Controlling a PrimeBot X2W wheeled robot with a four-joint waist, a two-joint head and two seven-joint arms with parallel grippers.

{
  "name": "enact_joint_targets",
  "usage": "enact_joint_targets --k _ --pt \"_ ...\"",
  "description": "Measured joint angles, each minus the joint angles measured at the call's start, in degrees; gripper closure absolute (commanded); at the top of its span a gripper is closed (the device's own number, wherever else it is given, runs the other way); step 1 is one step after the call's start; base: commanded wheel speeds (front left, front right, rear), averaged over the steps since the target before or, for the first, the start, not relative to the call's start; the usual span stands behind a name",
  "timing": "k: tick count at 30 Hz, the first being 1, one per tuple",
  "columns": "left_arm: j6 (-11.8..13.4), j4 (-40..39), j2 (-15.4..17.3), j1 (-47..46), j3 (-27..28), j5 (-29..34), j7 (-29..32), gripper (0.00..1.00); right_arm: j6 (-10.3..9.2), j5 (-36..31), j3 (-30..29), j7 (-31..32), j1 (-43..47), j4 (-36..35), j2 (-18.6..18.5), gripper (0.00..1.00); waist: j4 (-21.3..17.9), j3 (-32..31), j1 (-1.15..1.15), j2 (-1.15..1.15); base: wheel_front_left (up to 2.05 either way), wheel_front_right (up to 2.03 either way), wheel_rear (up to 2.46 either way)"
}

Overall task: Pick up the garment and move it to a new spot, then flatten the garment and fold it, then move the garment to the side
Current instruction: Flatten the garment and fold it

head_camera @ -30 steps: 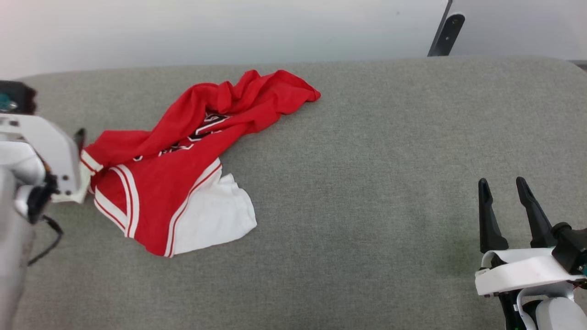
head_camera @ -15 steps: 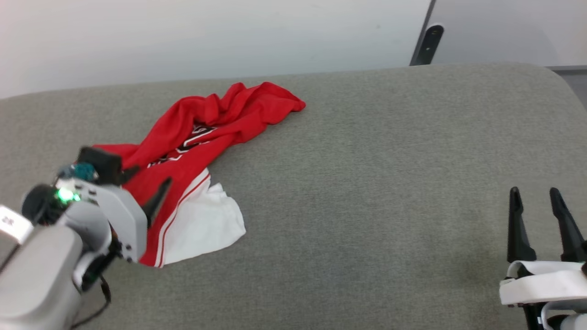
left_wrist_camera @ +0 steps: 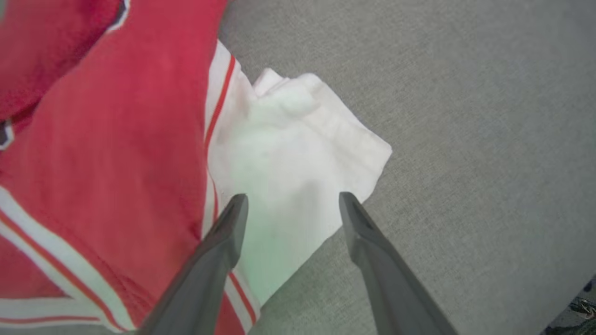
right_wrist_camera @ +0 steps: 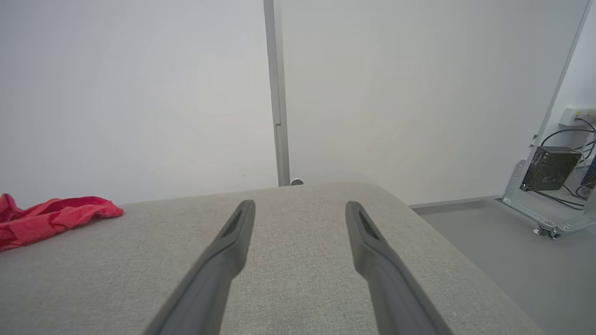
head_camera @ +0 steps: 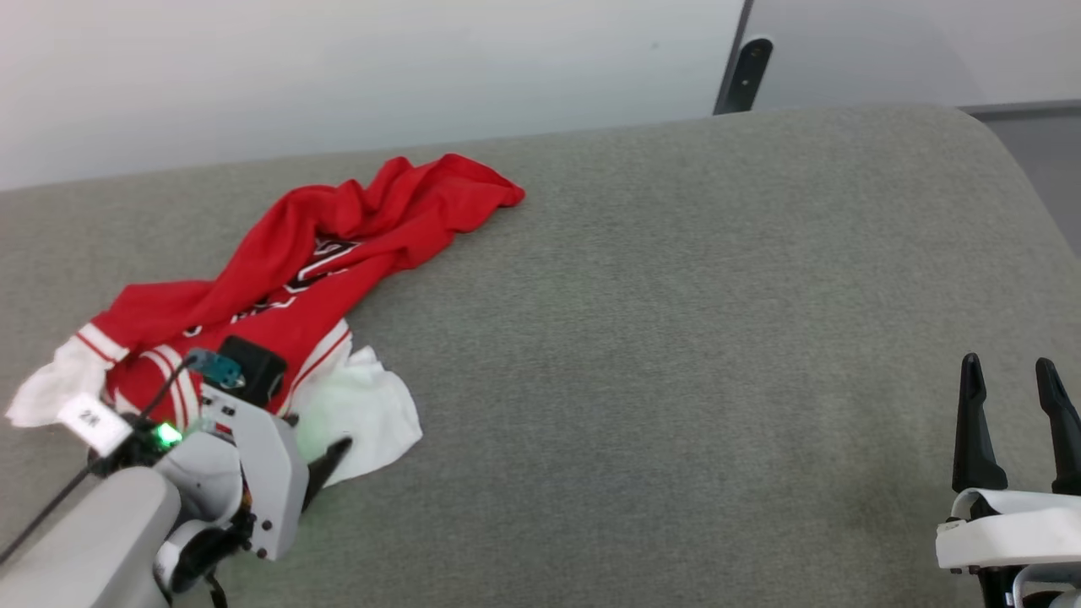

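The garment, a red jersey-style T-shirt with white sleeves and red-white striped trim, lay crumpled on the left half of the grey fabric-covered table. Its body was bunched into a long ridge running toward the far edge, with black-and-white lettering partly showing among the folds. One white sleeve was spread at the near right of the heap; the other white sleeve lay at the near left.

The left claw was directly above the near right sleeve, jaws wide apart, with nothing between them. In the left wrist view its two dark fingers framed the sleeve's lower corner. They were not in contact with the cloth.

The right claw stood over bare table at the near right, well apart from the garment, jaws fully spread and empty.

A white wall and a dark upright post stood behind the table.
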Motion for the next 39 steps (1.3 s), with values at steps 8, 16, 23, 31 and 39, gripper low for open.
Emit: enact_joint_targets --k 8,16,23,31,39 --pt "3.24 2.41 -1.34 -2.41 -2.14 -1.94 12.09 0.0 0.0 0.6 -0.63 0.0 -0.2 0.96 0.22 0.0 -2.4 1.3 0.01 0.0 0.0 0.0 0.0" --pt "5.73 8.09 -3.91 -7.61 -3.44 -2.27 19.79 0.0 0.0 1.38 -0.38 0.0 -0.87 2.24 0.52 0.0 -4.8 2.6 0.01 0.0 0.0 0.0 0.0" --pt "7.23 12.05 -5.41 -9.39 -2.6 -4.41 22.48 1.0 0.0 1.77 -0.4 0.0 -1.66 2.8 0.76 0.0 -6.61 3.69 0.0 0.0 0.0 0.0 0.0" --pt "6.98 12.28 -6.13 -10.08 -2.37 -5.15 22.64 1.0 0.0 1.96 -0.89 -0.01 -1.8 3.08 0.92 0.0 -6.82 4.27 0.0 0.0 0.0 0.0 0.0" --pt "7.4 8.4 -11.23 -11.89 -4.38 -4.95 23.86 1.0 0.0 1.48 -1.59 0.0 -1.81 3.75 0.99 0.0 -5.74 3.23 0.0 0.0 0.0 0.0 0.0"
